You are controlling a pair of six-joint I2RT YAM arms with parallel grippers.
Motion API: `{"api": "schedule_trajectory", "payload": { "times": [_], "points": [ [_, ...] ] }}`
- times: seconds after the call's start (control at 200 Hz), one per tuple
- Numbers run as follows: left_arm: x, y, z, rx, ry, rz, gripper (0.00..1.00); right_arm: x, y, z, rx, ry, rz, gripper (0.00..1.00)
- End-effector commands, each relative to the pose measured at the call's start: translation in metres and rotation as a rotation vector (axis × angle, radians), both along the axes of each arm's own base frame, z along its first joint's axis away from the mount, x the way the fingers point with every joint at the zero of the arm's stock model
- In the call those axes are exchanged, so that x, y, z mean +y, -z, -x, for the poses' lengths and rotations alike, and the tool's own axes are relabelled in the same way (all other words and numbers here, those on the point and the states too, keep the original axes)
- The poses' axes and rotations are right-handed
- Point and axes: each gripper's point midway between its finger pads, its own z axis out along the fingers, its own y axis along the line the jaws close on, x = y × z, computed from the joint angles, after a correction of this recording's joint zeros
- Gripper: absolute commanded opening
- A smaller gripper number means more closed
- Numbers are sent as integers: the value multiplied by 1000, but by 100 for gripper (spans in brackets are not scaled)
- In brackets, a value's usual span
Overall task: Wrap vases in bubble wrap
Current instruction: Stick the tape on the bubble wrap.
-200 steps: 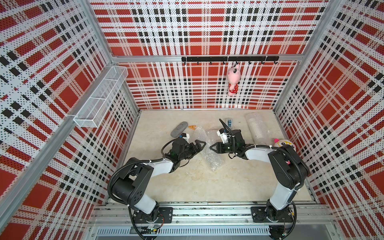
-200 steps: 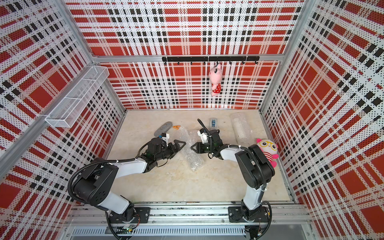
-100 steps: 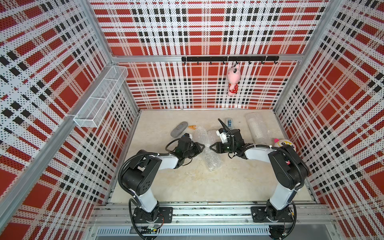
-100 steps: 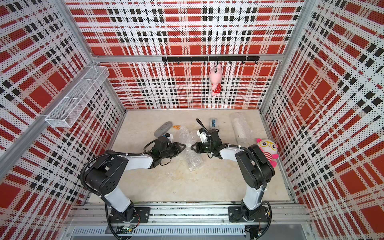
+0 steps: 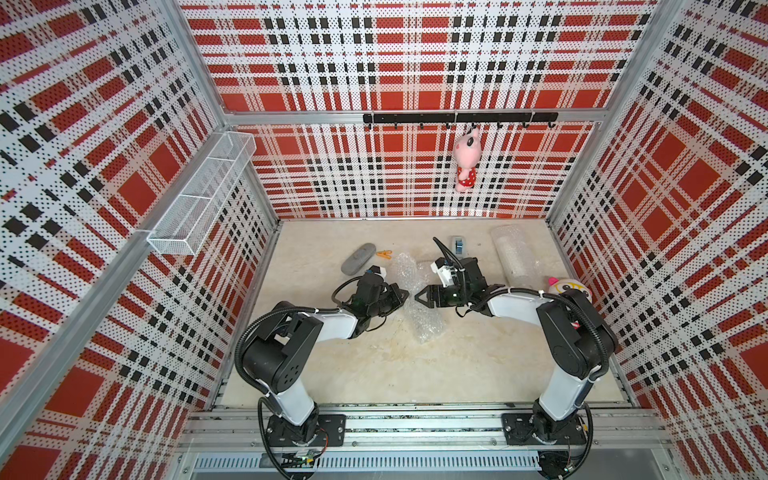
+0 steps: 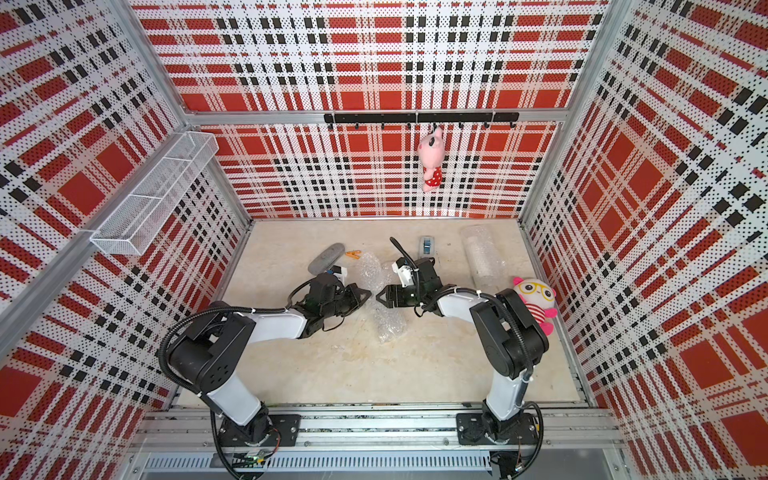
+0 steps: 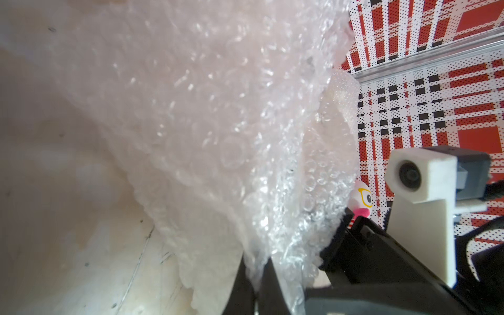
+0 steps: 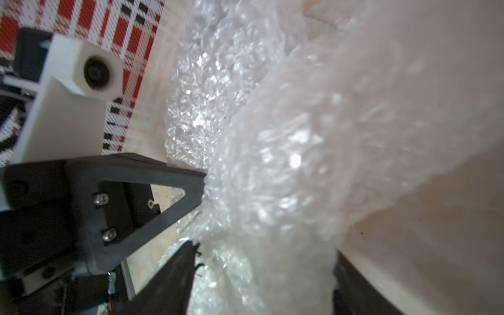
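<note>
Wrapping of one vase is judged to be in hand. A crumpled bubble wrap (image 5: 424, 319) bundle lies mid-table (image 5: 374, 365), nearer the far edge, and the vase inside cannot be made out. One fold is pinched in the closed left gripper (image 7: 255, 268). The right gripper (image 8: 264, 251) is spread wide astride the wrap, gripping nothing. A fresh hold there is called for next. Both arms are stretched low, tips nearly meeting.

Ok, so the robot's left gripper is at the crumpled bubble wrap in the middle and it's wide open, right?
Not quite. The left gripper is at the crumpled bubble wrap in the middle, but it is shut, not wide open, and it pinches a fold of the wrap. The left wrist view shows this.
</note>
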Motion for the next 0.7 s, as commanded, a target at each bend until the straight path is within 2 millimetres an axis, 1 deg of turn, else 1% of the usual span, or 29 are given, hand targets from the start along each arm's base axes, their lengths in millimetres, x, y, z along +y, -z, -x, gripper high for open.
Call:
{"api": "schedule_trajectory", "payload": {
  "times": [0.0, 0.11, 0.276, 0.321, 0.356, 0.441, 0.501, 0.516, 0.536, 0.566, 0.581, 0.611, 0.621, 0.697],
  "points": [
    [-11, -26, 1, -49, 20, 41, 3, 2, -7, 4, 8, -23, 31, 90],
    [-13, -25, 2, -45, 26, 43, 3, 8, 2, 4, 23, -37, 44, 100],
    [-14, -20, 3, -32, 32, 39, 2, 13, 18, 3, 44, -26, 30, 99],
    [-14, -19, 4, -30, 30, 38, 2, 12, 26, 1, 49, -14, 35, 95],
    [-13, -20, 4, -33, 30, 38, 2, 11, 35, 1, 63, -11, 46, 89],
    [-12, -21, 4, -33, 30, 40, 3, 11, 57, 2, 96, -13, 55, 70],
    [-10, -23, 4, -37, 27, 43, 5, 11, 68, 5, 123, -17, 54, 60],
    [-10, -23, 4, -36, 26, 44, 8, 11, 71, 6, 129, -18, 53, 58],
    [-9, -24, 3, -38, 24, 44, 15, 11, 73, 8, 135, -17, 51, 55],
    [-6, -24, 3, -38, 21, 46, 28, 10, 75, 9, 137, -15, 48, 53],
    [-5, -24, 3, -38, 18, 46, 36, 10, 76, 9, 138, -14, 49, 52],
    [-1, -26, 2, -39, 14, 50, 59, 8, 77, 10, 139, -11, 52, 52],
    [0, -26, 2, -39, 13, 50, 64, 8, 77, 11, 139, -11, 52, 52],
    [9, -29, 1, -46, -1, 54, 84, 5, 76, 13, 136, -9, 62, 51]
  ]
}}
